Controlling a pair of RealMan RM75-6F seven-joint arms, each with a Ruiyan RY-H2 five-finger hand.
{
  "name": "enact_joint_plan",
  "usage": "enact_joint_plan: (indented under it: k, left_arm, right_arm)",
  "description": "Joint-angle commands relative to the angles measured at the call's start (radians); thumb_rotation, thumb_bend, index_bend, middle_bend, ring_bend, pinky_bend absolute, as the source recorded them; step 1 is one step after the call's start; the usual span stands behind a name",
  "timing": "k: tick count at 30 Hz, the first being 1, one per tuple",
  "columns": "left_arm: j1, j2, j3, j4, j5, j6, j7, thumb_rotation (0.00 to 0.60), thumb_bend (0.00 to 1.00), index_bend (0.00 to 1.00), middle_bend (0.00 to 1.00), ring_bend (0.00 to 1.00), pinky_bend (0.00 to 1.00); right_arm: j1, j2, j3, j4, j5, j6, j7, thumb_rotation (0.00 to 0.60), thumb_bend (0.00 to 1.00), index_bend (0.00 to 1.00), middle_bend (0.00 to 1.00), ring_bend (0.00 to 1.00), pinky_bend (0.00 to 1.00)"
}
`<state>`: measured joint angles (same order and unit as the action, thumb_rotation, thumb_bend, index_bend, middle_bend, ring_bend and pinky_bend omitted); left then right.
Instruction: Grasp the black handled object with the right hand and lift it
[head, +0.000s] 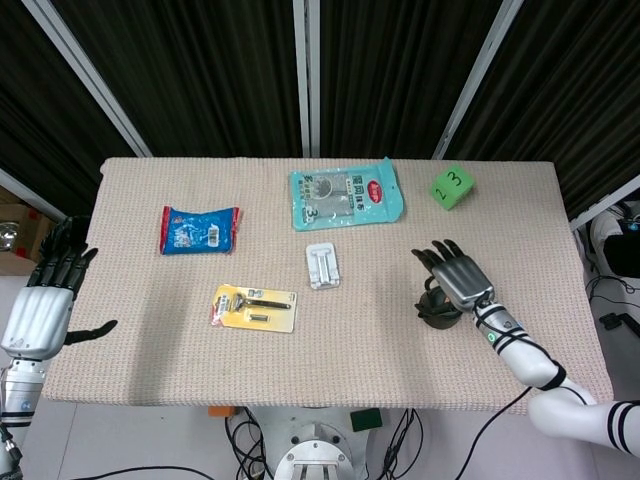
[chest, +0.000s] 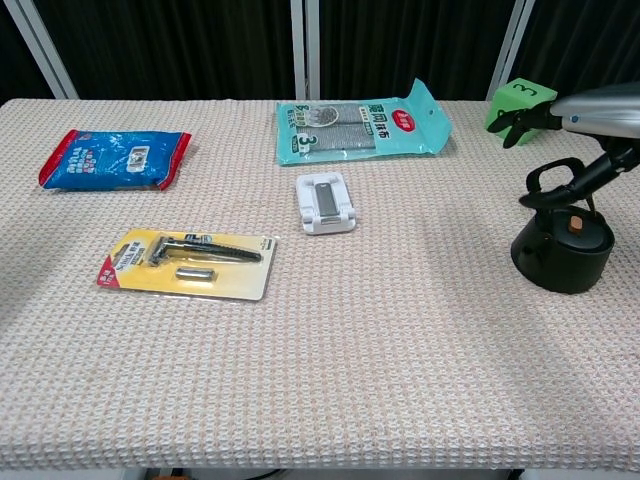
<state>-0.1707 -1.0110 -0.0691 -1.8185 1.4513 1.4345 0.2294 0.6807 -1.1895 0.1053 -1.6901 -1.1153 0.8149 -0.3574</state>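
Black kettle (chest: 563, 250) upright, handle arching upward, right hand (head: 458, 277) spread open above, not gripping

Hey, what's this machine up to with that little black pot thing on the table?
The robot's right hand hovers over a small black kettle near the right side of the table, fingers spread around its looped handle. It has not closed on the handle, and the kettle sits on the cloth, not lifted. The left hand hangs open off the table's left edge, holding nothing. A razor pack, a blue packet, a teal pouch and a green cube lie untouched.
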Motion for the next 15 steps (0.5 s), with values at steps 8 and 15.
enact_joint_plan:
  k: [8, 15]
  left_arm:
    - [0.002, 0.002, 0.000, 0.001, 0.001, 0.003, -0.004, 0.460, 0.00, 0.06, 0.02, 0.02, 0.13]
    - [0.002, 0.003, -0.001, 0.003, 0.002, 0.004, -0.009, 0.473, 0.00, 0.06, 0.02, 0.02, 0.13]
  right_arm:
    - [0.047, -0.003, -0.001, 0.013, 0.038, -0.045, -0.006, 0.316, 0.60, 0.38, 0.35, 0.24, 0.00]
    - [0.064, -0.018, -0.011, 0.027, 0.063, -0.052, -0.009, 0.314, 0.60, 0.43, 0.38, 0.31, 0.03]
